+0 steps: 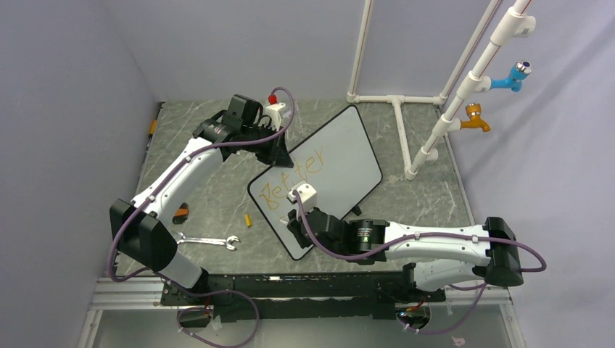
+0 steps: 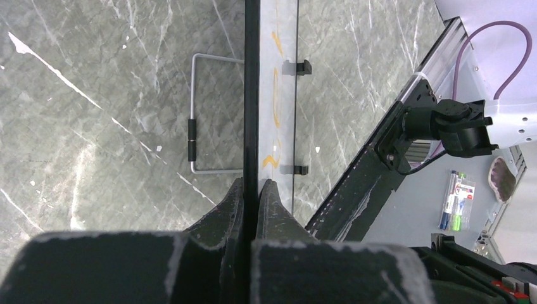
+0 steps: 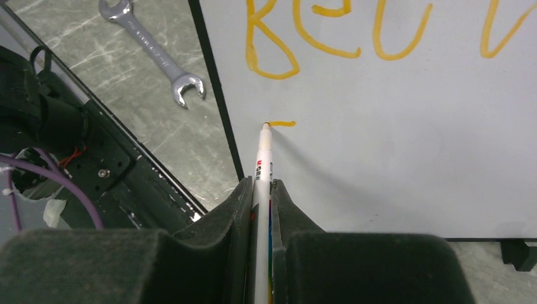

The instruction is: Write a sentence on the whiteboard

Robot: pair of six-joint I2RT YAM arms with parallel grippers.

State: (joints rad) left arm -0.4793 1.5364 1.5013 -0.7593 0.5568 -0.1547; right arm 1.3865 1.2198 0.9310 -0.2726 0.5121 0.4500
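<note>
The whiteboard (image 1: 341,156) stands tilted on the table, white with a thin black frame. Orange lettering reading "Better" (image 1: 294,177) runs across it; it also shows in the right wrist view (image 3: 335,35). My left gripper (image 1: 279,154) is shut on the board's far edge (image 2: 251,95), seen edge-on in the left wrist view. My right gripper (image 1: 299,217) is shut on a white marker (image 3: 261,161). The marker tip touches the board below the "B", at the left end of a short orange stroke (image 3: 280,123).
A silver wrench (image 1: 207,241) lies on the table left of the board, also in the right wrist view (image 3: 152,50). A small orange cap (image 1: 247,220) lies near it. A wire stand (image 2: 196,114) props the board. White pipes (image 1: 428,109) stand at the back right.
</note>
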